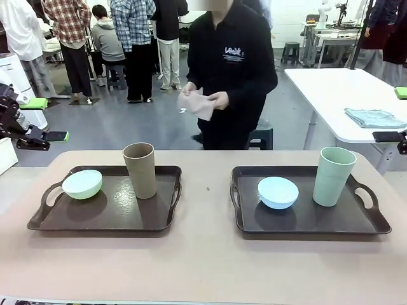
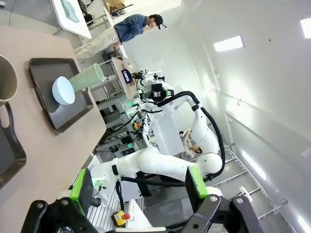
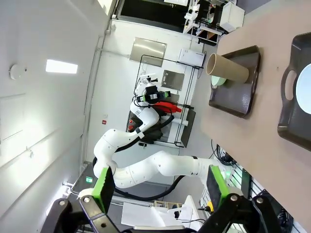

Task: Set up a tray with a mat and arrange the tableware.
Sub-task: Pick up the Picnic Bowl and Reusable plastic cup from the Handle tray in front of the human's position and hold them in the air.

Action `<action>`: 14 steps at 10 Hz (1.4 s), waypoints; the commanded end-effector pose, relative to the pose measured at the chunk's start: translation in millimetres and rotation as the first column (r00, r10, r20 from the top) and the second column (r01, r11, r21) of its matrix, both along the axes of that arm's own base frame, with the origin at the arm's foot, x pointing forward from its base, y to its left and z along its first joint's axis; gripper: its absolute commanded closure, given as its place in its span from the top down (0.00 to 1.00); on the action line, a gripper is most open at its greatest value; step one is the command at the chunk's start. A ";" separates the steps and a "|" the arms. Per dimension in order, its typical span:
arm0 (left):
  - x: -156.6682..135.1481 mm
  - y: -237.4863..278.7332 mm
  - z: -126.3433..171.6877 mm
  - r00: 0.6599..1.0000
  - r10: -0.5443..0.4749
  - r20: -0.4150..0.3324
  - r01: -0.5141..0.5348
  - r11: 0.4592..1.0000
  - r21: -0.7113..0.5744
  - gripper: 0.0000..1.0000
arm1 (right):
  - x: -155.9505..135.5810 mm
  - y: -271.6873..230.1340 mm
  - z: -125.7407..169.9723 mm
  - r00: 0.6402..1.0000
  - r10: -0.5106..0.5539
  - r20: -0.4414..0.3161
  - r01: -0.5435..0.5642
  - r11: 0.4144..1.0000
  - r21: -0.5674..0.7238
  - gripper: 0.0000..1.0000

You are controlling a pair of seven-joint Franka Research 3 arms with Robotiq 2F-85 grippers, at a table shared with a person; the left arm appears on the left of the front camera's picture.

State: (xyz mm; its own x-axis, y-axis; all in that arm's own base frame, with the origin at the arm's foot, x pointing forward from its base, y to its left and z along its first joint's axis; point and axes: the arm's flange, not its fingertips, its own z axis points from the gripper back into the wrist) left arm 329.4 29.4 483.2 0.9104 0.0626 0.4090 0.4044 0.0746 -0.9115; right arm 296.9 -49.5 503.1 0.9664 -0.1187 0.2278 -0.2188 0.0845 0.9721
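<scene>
Two dark brown trays sit side by side on the tan table. The left tray (image 1: 108,222) holds a mint green bowl (image 1: 82,184) and a tan-brown cup (image 1: 140,170). On the right tray (image 1: 311,227) stand a light blue bowl (image 1: 278,192) and a pale green cup (image 1: 334,176). Across the table, a person in black holds a pale pink mat (image 1: 198,104) in both hands. My left gripper (image 1: 46,121) hangs open off the table's left end, and my right gripper (image 1: 394,114) hangs open off the right end. Both are empty. In the wrist views the green pads (image 2: 80,187) (image 3: 104,187) stand wide apart.
A white table (image 1: 331,89) at the back right carries a folded teal cloth (image 1: 375,117). Several people stand farther back on the left. A bare strip of table (image 1: 206,210) separates the trays, and the front edge has free room.
</scene>
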 end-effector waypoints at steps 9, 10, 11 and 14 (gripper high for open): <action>-0.9 0.1 -1.4 1.000 -0.002 0.030 0.003 1.000 -0.008 1.00 | -0.6 1.3 -0.6 1.000 0.005 0.023 -0.005 1.000 0.005 1.00; -0.9 0.1 -1.4 1.000 -0.002 0.030 0.003 1.000 -0.008 1.00 | -0.6 1.3 -0.6 1.000 0.005 0.023 -0.005 1.000 0.005 1.00; -0.9 0.1 -1.4 1.000 -0.002 0.030 0.003 1.000 -0.008 1.00 | -0.6 1.3 -0.6 1.000 0.005 0.023 -0.005 1.000 0.005 1.00; -0.9 0.1 -1.4 1.000 -0.002 0.030 0.003 1.000 -0.008 1.00 | -0.6 1.3 -0.6 1.000 0.005 0.023 -0.005 1.000 0.005 1.00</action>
State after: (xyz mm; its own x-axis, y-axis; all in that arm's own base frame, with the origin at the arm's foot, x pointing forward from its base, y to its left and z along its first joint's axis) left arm 329.2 29.7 483.1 0.9101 0.0625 0.4097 0.4049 0.0765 -0.9112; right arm 296.8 -49.1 503.1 0.9664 -0.1172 0.2288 -0.2198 0.0847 0.9719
